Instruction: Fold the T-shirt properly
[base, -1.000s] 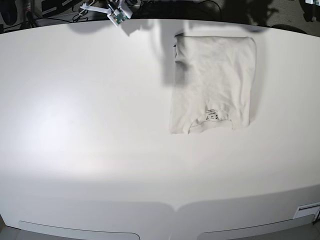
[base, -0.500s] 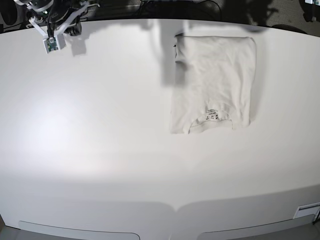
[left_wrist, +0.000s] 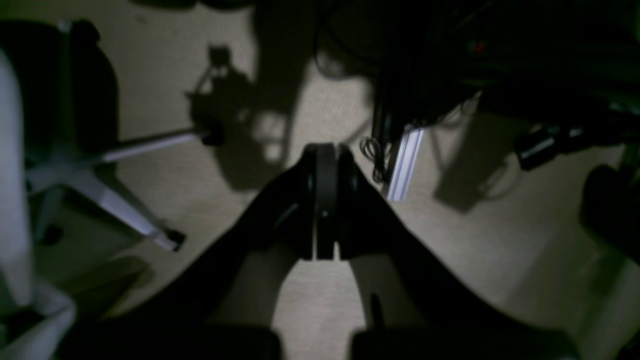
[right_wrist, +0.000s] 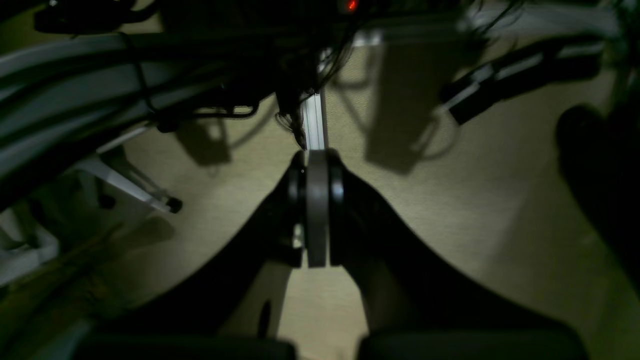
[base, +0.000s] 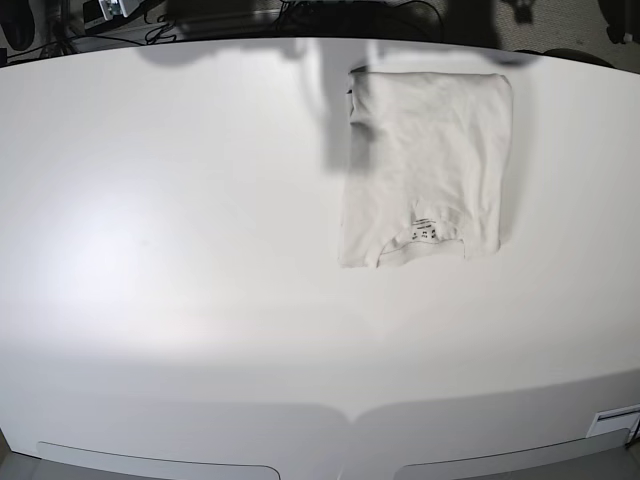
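This looks like a robotics lab or office workroom. A wide white table (base: 180, 250) fills the base view, with dark cables (base: 300, 12) along its far edge. Beyond the left claw (left_wrist: 325, 200) lies beige carpet (left_wrist: 450, 260), a swivel chair's star base (left_wrist: 100, 180) to its left, and a metal rail (left_wrist: 405, 160) just right.

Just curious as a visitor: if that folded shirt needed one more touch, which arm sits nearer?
Probably the left: the T-shirt lies toward its side of the table. Both arms are pulled back, fingers shut.
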